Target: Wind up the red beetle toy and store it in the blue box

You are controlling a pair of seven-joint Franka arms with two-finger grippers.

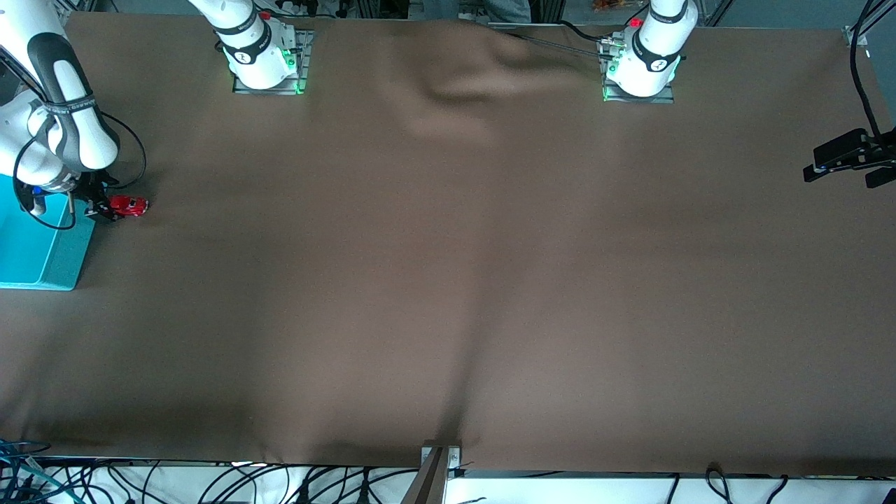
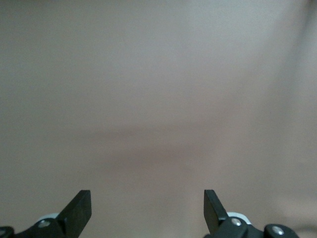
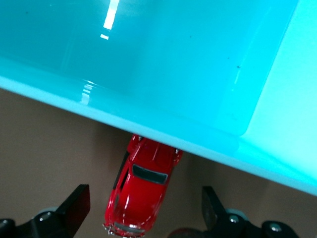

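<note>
The red beetle toy [image 1: 129, 205] stands on the brown table right beside the blue box [image 1: 42, 259], at the right arm's end of the table. In the right wrist view the toy [image 3: 141, 191] lies between my right gripper's open fingers, which do not touch it, with the box wall [image 3: 163, 126] at the toy's one end. My right gripper [image 1: 100, 208] is low over the toy, right beside the box; it also shows in its own wrist view [image 3: 144, 197]. My left gripper [image 1: 840, 162] waits open and empty over the table's other end, seeing only bare cloth [image 2: 147, 198].
The brown cloth [image 1: 448, 280] covers the whole table and has a raised fold [image 1: 476, 77] between the two arm bases. A black cable [image 1: 133, 150] hangs from the right wrist above the toy. The box interior [image 3: 163, 59] looks empty where visible.
</note>
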